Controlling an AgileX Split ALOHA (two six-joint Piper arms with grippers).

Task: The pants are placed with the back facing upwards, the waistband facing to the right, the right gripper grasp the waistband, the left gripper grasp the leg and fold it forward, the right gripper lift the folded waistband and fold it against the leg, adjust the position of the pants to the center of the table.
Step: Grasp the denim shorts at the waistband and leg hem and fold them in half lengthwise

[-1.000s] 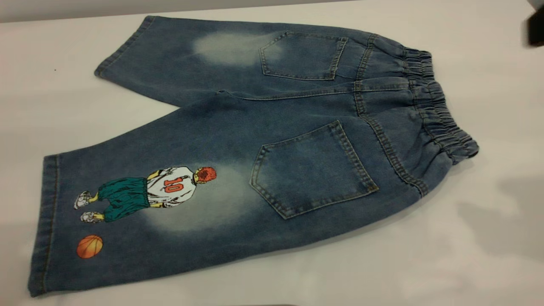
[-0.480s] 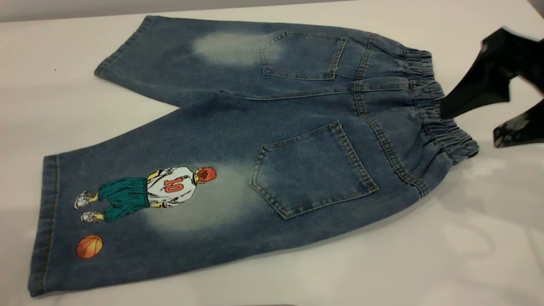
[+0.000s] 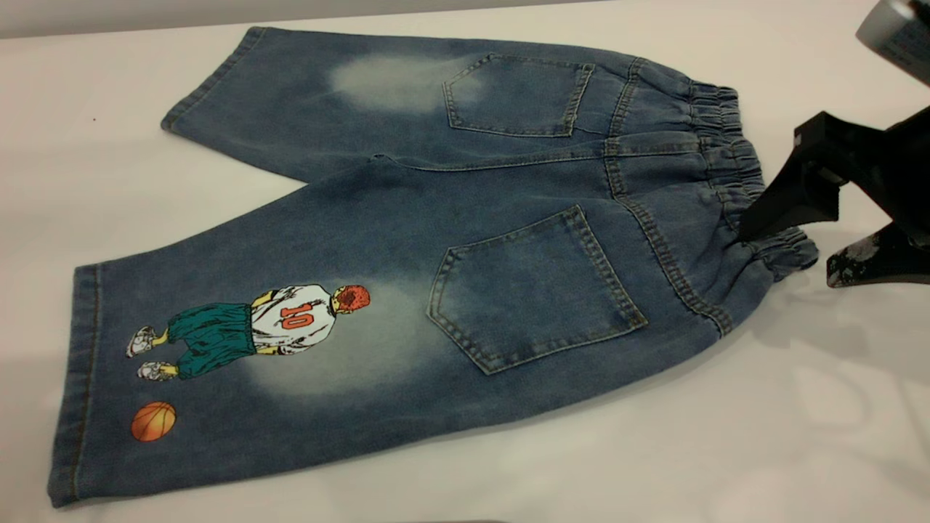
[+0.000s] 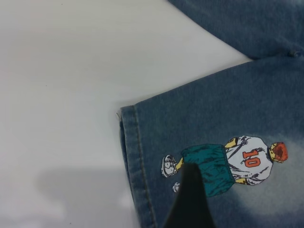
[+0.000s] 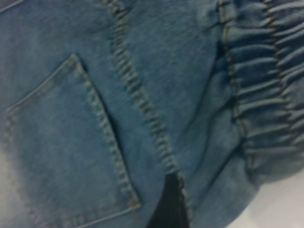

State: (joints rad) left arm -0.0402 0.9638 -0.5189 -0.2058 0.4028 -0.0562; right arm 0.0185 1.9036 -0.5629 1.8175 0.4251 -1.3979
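Observation:
The blue denim pants (image 3: 436, 240) lie flat on the white table (image 3: 654, 450), back up, with the ruffled waistband (image 3: 734, 145) to the right. My right gripper (image 3: 792, 250) is open at the waistband's near end. One finger rests over the gathers and the other sits low beside the band on the table. The right wrist view shows the waistband (image 5: 266, 95) and a back pocket (image 5: 66, 142) close up. My left gripper (image 4: 232, 204) is open and hangs above the leg (image 4: 228, 123) with the player print (image 4: 237, 161), near its hem. It is outside the exterior view.
The plain leg (image 3: 305, 102) with a faded patch lies at the far side. Bare table surrounds the pants, widest at the near right. The right arm's grey cylinder (image 3: 897, 29) shows at the top right corner.
My right gripper came in from the right edge, open, and dropped toward the near end of the waistband. The pants have not moved.

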